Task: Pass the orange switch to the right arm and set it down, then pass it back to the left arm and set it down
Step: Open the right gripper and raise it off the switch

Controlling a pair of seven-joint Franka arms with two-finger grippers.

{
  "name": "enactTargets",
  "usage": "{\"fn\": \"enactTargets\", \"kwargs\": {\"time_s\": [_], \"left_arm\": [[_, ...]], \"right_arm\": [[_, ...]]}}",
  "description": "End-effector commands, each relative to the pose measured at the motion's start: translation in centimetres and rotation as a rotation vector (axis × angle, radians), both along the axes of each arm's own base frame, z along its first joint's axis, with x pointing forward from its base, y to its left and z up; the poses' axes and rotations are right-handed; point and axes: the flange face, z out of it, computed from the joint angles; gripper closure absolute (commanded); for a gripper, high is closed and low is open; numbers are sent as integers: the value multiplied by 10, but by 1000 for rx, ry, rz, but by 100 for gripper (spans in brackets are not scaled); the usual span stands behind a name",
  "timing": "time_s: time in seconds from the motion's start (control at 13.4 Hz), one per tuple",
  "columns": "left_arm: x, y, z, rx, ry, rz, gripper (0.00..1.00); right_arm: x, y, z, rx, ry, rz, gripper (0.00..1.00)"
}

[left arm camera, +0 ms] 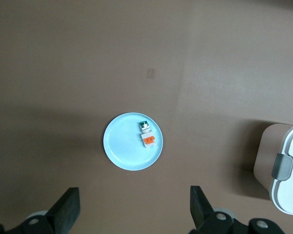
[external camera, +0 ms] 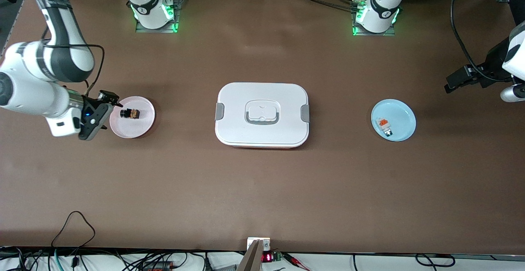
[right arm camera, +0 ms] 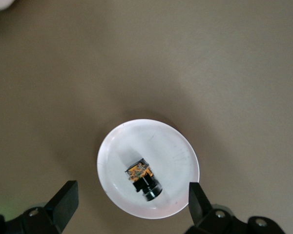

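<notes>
The orange switch (external camera: 130, 113), a tiny black cylinder with amber parts, lies on its side on a pink plate (external camera: 141, 126) toward the right arm's end of the table. My right gripper (external camera: 104, 115) hovers open over that plate's outer edge, holding nothing. In the right wrist view the switch (right arm camera: 143, 178) rests free on the plate (right arm camera: 171, 146), ahead of the spread gripper (right arm camera: 132, 204). The white box (external camera: 262, 115) stands mid-table. My left gripper (external camera: 453, 84) hangs open and empty, high over the left arm's end of the table; it also shows in the left wrist view (left arm camera: 134, 204).
A light blue plate (external camera: 402, 113) sits toward the left arm's end of the table, carrying a small white-grey block with an orange top (external camera: 384, 126). The left wrist view shows this plate (left arm camera: 122, 146), the block (left arm camera: 147, 136) and a corner of the box (left arm camera: 288, 170).
</notes>
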Motion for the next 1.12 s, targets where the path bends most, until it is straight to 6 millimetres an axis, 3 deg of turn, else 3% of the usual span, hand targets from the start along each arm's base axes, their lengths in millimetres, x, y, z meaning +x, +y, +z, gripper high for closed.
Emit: {"fn": "enactTargets", "kwargs": {"time_s": [0.0,0.15,0.3,0.45,0.52,0.67,0.74,0.89,1.04], "left_arm": [[2,2,6,-14,-6,3,1],[2,2,6,-12,-6,3,1],[2,2,6,-11,-6,2,1],[2,2,6,-11,-6,2,1],[2,2,6,-11,-6,2,1],[2,2,6,-11,-6,2,1],[2,2,6,-11,-6,2,1],[2,2,6,-11,-6,2,1],[2,2,6,-12,-6,2,1]], "right_arm": [[15,39,45,-27,34,-208,0],[18,70,79,-62,40,-375,0],[12,116,119,-123,72,-554,0],[2,134,136,-200,124,-704,0],[-5,142,157,-238,137,-741,0],[-5,127,204,-353,26,-782,0],[-2,103,219,-379,-27,-826,0],[7,43,226,-367,-44,-931,0],[10,9,227,-354,-53,-992,0]]}}
